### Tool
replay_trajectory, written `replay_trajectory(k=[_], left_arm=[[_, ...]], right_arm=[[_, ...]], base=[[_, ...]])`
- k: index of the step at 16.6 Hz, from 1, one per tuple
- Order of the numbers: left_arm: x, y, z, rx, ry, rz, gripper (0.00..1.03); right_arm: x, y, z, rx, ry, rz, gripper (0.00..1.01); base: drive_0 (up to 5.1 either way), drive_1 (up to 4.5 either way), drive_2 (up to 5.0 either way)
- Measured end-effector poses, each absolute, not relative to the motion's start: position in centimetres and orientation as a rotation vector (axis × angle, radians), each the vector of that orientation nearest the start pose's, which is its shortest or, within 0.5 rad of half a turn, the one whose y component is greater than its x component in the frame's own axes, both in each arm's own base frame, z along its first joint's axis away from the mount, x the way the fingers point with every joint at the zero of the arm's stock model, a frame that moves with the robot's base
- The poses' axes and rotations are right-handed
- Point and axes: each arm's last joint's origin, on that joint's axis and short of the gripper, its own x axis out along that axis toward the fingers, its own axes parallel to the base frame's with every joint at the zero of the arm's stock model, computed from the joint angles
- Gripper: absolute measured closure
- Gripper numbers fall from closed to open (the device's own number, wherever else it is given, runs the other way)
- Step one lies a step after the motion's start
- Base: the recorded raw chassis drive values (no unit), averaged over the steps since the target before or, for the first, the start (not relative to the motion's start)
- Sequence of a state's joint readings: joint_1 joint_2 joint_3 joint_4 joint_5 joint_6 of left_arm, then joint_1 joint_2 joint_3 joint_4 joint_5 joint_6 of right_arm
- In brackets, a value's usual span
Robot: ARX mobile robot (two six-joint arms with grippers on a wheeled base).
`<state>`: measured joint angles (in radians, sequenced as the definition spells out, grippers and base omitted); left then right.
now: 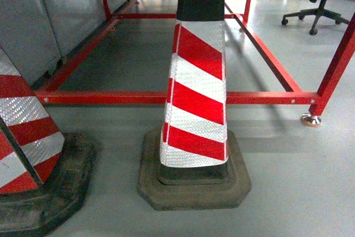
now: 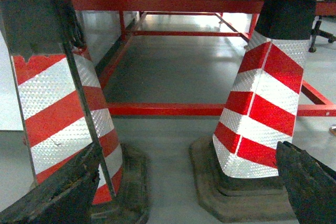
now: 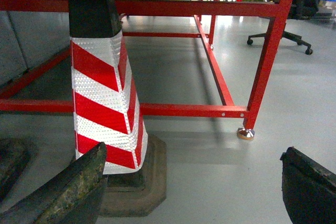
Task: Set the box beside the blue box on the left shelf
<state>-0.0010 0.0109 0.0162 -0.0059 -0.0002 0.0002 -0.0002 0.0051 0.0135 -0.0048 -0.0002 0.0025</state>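
Note:
The box, the blue box and the left shelf are all out of view. My left gripper (image 2: 189, 149) hangs low over the grey floor and is open. Its dark fingers (image 2: 58, 192) stand wide apart at the bottom corners of the left wrist view, with nothing between them. My right gripper (image 3: 194, 151) is open too, its fingers (image 3: 68, 192) spread over bare floor and holding nothing. Neither gripper shows in the head view.
A red-and-white striped traffic cone (image 1: 194, 98) on a black base stands straight ahead, and a second cone (image 1: 28, 137) stands at the left. Behind them runs a red-painted tube frame (image 1: 166, 97) with a foot (image 1: 310, 119). Grey panels (image 1: 33, 20) line the left; an office chair (image 1: 316, 12) stands far right.

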Motion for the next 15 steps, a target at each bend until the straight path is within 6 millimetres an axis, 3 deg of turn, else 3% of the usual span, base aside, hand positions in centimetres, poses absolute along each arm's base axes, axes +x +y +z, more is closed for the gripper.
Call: replay_trajectory(k=[15], left_arm=[[9.74,-0.01,16.75,0.0,0.002,-0.001,0.05]], right_arm=[[9.72,0.0,16.71,0.002,-0.002,0.0,0.03]], base=[[0.0,0.0,0.0]])
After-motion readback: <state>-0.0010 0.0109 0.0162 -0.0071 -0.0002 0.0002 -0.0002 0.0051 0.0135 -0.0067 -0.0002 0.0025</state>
